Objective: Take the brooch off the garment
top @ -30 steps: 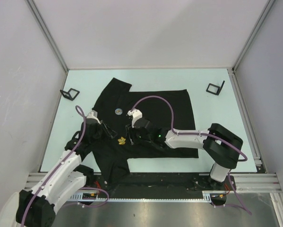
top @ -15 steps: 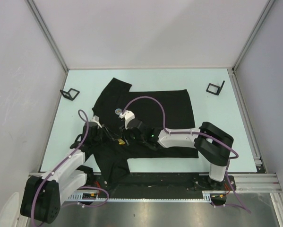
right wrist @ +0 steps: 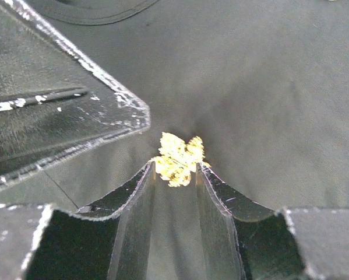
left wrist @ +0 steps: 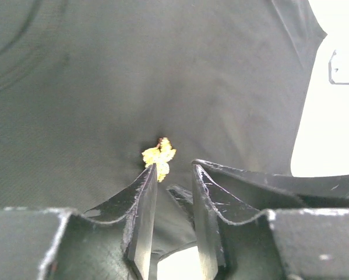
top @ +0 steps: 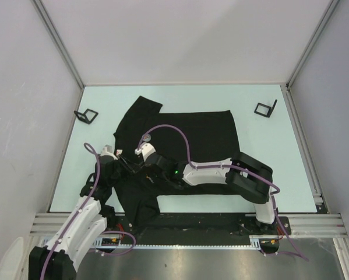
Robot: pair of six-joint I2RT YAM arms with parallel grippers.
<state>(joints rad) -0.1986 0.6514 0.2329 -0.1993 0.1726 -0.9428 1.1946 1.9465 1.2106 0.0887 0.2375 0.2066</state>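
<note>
Top view — black garment (top: 203, 128) lies spread at frame centre. The left gripper (top: 127, 169) and right gripper (top: 149, 170) meet at its lower left.
Left wrist — jaws part-spread, not gripping. The tips are above the gold brooch (left wrist: 158, 156), mid-frame.
Right wrist — jaws open over the brooch, cloth nearly flat.

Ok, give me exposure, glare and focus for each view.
Top external: evenly lit and sharp, though the garment reads as flat black. Left wrist: table blown out white, near fingers soft. Right wrist: brooch overexposed, its detail washed out.
</note>
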